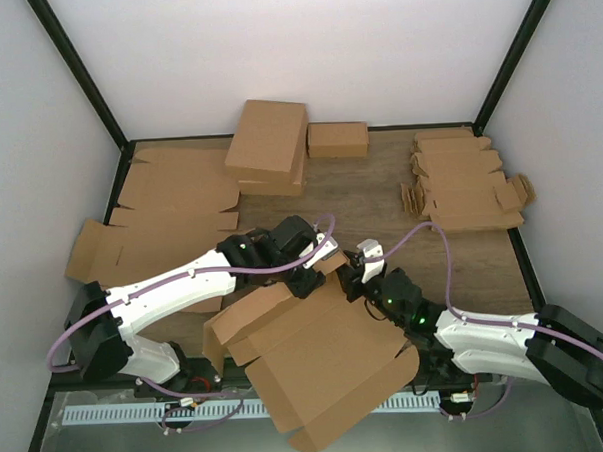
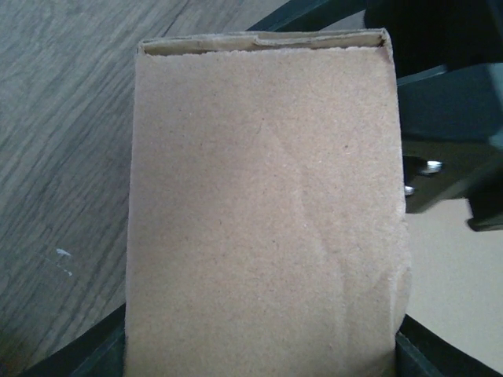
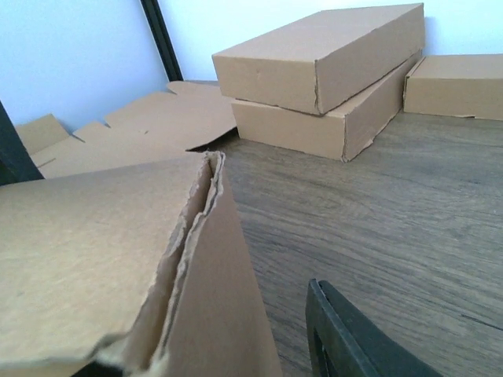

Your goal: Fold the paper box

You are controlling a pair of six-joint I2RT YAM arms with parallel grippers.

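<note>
At the near middle of the table (image 1: 380, 198), seen from the top camera, the paper box (image 1: 318, 365) lies half folded, its wide flaps spread towards the arm bases and out past the near edge. The left gripper (image 1: 305, 271) sits on the box's far edge, and the right gripper (image 1: 352, 280) is just beside it at the far right corner. Two folded boxes (image 1: 268, 145) are stacked at the back, with a small box (image 1: 338, 139) touching them on the right. Flat blanks (image 1: 175, 196) lie along the left side, close to the paper box, and notched blanks (image 1: 465, 184) at the far right, well apart from it.

In the left wrist view, one upright panel of the paper box fills the gap between the left fingers (image 2: 86, 357), which press against both of its side edges, so this gripper grasps the box across that panel. The doubled, folded edge runs along the top. The right gripper's dark body is close on the right.

In the right wrist view, a doubled, ragged wall of the paper box stands at the left, with one dark finger (image 3: 346, 338) low on the right, apart from it. The other finger is hidden by the cardboard, so whether this gripper holds the wall cannot be told.
</note>
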